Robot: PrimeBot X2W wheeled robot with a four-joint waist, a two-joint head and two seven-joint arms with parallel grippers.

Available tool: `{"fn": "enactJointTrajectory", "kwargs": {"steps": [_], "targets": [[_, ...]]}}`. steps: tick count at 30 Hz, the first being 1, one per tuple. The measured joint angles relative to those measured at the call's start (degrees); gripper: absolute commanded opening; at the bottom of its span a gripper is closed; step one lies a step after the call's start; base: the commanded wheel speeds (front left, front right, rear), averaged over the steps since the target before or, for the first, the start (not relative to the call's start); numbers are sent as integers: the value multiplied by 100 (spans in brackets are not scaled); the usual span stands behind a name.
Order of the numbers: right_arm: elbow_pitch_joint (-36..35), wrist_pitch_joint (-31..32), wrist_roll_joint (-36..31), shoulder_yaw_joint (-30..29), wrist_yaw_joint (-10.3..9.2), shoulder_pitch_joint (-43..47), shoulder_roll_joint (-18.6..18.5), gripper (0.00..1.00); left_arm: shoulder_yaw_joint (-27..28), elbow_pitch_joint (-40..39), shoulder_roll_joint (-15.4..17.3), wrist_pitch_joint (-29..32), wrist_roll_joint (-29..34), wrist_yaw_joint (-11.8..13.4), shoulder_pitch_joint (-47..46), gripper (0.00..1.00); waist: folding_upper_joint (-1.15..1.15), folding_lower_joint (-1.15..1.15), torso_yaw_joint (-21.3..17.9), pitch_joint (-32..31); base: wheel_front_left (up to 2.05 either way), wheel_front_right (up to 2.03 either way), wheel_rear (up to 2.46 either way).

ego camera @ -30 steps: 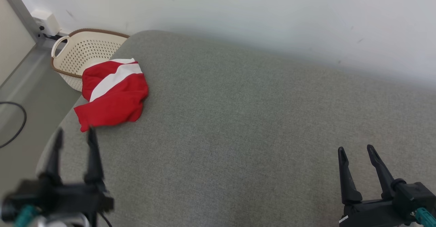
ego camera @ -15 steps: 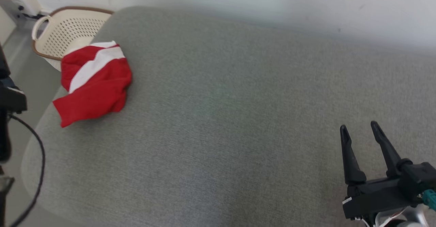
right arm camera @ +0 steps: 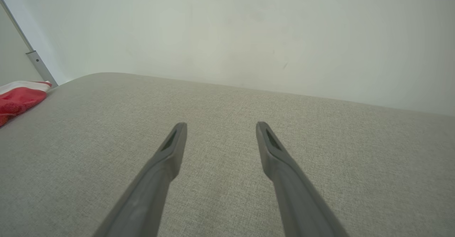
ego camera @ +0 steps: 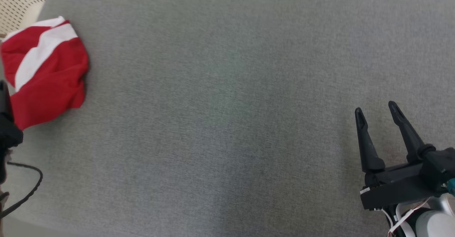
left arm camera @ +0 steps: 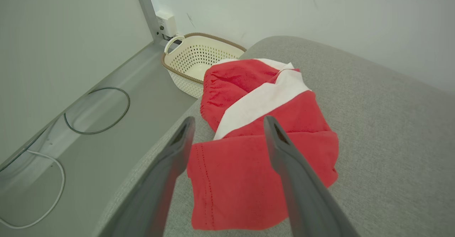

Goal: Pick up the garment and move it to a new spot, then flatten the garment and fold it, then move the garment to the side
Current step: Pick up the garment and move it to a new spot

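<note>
The garment (ego camera: 44,73) is a crumpled red cloth with a white band, lying at the left end of the grey cushioned surface (ego camera: 227,87). In the left wrist view the garment (left arm camera: 263,137) lies just beyond my left gripper (left arm camera: 229,121), whose fingers stand open above its near red edge with nothing between them. A dark part of the left arm (ego camera: 7,130) shows at the head view's left edge. My right gripper (ego camera: 376,109) hovers open and empty over the surface's right side, far from the garment (right arm camera: 17,100); its fingers (right arm camera: 170,148) point toward the wall.
A cream perforated basket (left arm camera: 199,57) with a brown rim stands on the floor beyond the garment, by the wall. Cables (left arm camera: 97,111) lie on the floor to the left of the cushion. A pale wall (right arm camera: 249,34) runs behind the surface.
The head camera has tilted down and turned right, so garment and basket slid toward the picture's upper left. My left gripper has left the head view's lower left. The garment lies as before.
</note>
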Motion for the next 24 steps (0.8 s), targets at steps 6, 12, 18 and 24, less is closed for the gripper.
{"fn": "enactJointTrajectory", "kwargs": {"steps": [6,12,18,24], "targets": [[-69,101,42,9,0,-151,-124,100,124,938,-110,23,-334,-245,-148,100,0,0,-167,386,0,0,0],[-99,123,98,4,0,-205,-191,100,231,1606,-199,-211,-555,-461,-303,100,0,0,-287,692,0,0,0],[-76,99,164,-21,0,-262,-160,100,211,1962,-189,-498,-581,-597,-483,0,0,0,-366,777,0,0,0],[5,38,170,-96,0,-286,-92,100,145,1936,103,-1161,-394,-545,-694,0,0,-1,-355,635,0,0,0]]}}
